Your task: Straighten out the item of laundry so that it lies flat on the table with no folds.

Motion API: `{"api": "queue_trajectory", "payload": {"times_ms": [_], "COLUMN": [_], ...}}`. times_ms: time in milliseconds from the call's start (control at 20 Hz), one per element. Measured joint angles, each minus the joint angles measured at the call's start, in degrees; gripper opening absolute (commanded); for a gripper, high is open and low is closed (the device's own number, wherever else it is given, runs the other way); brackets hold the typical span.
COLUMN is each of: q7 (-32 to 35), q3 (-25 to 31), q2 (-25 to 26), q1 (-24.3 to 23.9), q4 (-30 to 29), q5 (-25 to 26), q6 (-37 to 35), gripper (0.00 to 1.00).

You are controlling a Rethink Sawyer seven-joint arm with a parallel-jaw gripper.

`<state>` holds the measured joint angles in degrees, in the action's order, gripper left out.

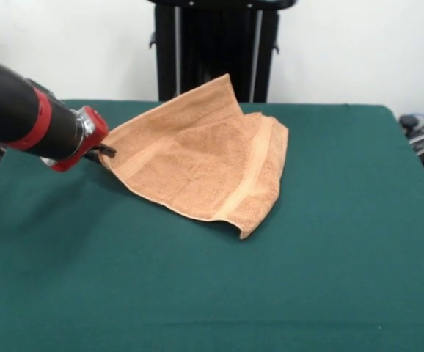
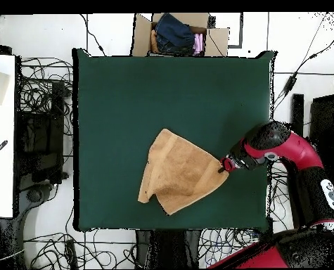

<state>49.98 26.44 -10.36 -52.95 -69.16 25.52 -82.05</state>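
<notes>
Nearest the front cam: bare green table (image 1: 197, 293). Mid-table lies the orange-tan towel (image 1: 205, 161), not flat: a woven band runs down its right side, the far part is raised and tented into a peak, so the underside and folded layers are hidden. Gripper (image 1: 103, 152) sits at the towel's left corner, clenched on that corner; fingertips in plain view. Arm (image 1: 21, 117) is cut off at the left edge. Overhead, beyond the table: cardboard box (image 2: 180, 34) w/ dark and pink clothes inside.
</notes>
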Motion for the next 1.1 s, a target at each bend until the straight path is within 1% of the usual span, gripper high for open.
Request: {"api": "queue_trajectory", "payload": {"times_ms": [1100], "q7": [-0.18], "q3": [0.01], "q2": [0.74], "q1": [-0.04], "q4": [3.35], "q5": [0.01], "q6": [-1.88], "gripper": [0.0]}}
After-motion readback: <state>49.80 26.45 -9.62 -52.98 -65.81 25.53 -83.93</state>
